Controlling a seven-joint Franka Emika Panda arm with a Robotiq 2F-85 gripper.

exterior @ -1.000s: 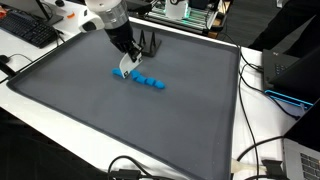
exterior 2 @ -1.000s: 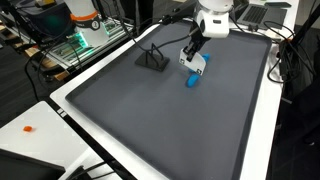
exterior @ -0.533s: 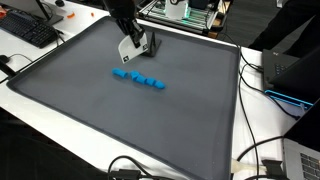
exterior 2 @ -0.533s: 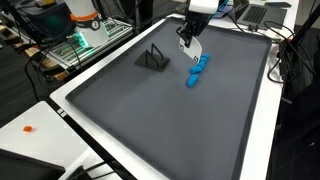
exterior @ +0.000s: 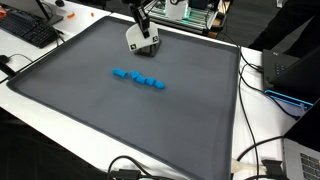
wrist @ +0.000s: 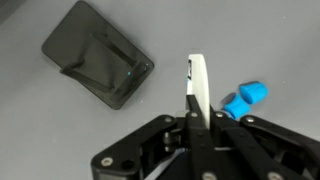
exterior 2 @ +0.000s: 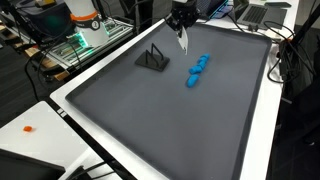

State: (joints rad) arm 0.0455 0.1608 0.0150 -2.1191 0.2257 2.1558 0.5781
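My gripper [wrist: 197,66] hangs raised above the worktop [exterior: 120,125], its two black fingers closed on a thin white piece. In both exterior views it sits well up off the surface [exterior: 141,41] [exterior 2: 182,36], near the far edge of the dark grey mat.

The row of small bright-blue plastic blocks [exterior: 138,78] lies on the mat below me and toward the middle of the worktop, apart from my fingertips. Its long axis runs as one slightly crooked line, the blocks touching or nearly so [exterior 2: 197,70]. In the wrist view only one end of that row shows, two blue pieces [wrist: 245,98] just to the right of my closed fingers. The rest is hidden behind my own black linkage.

On the other side, up and to the left in the wrist view, stands the small black wedge-shaped stand [wrist: 98,65] – near the row but clearly apart from it [exterior 2: 152,58]. Nothing lies between my fingers and the blocks.

Off the mat are a black computer keyboard [exterior: 25,30] and loose black cables [exterior: 255,160] along the white border.
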